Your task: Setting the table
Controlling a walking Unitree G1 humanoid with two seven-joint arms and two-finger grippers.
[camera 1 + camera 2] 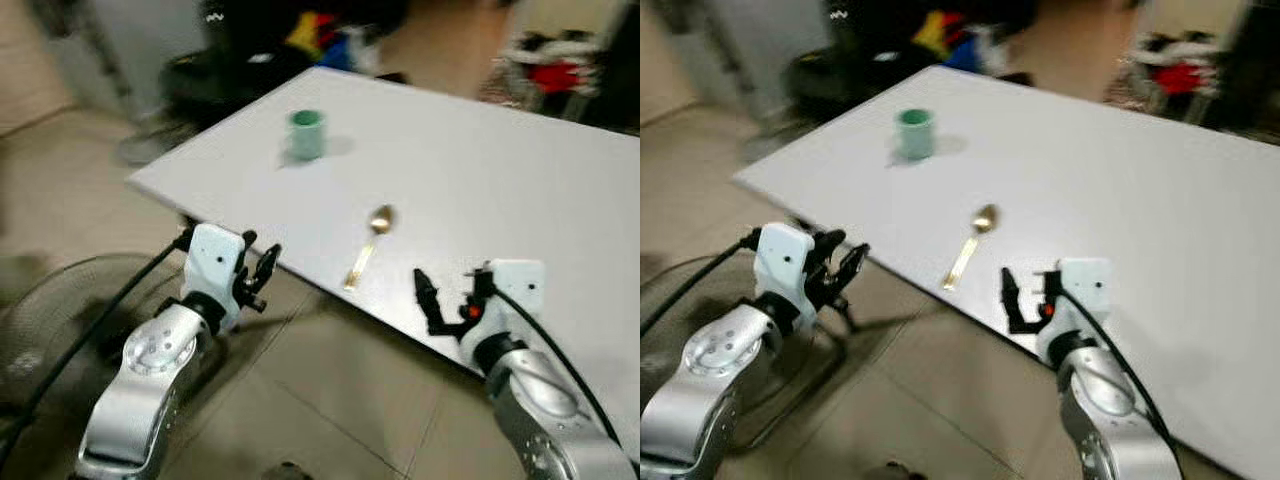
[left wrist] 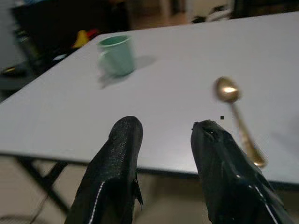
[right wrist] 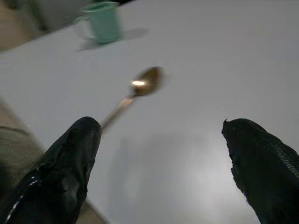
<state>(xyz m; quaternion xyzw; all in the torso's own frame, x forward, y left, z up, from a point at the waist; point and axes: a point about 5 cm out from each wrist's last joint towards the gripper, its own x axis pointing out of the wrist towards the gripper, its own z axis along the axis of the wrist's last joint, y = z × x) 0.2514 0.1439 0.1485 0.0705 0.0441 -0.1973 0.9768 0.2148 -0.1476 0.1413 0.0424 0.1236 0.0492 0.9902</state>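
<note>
The slim gold metal spoon [image 1: 366,247] is laid handle-near, just far-left of the wide-open, empty right gripper [image 1: 452,290], the closer one.

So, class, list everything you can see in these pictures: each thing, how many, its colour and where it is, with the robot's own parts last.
table: one, white, ahead of the robot
cup: one, green, upright on the table's far left part
spoon: one, gold, lying near the table's front edge, bowl pointing away
clutter: several blurred items, black, yellow, blue, red, on the floor beyond the table
left gripper: one, black fingers, open, before the table edge
right gripper: one, black fingers, open, over the table edge
</note>
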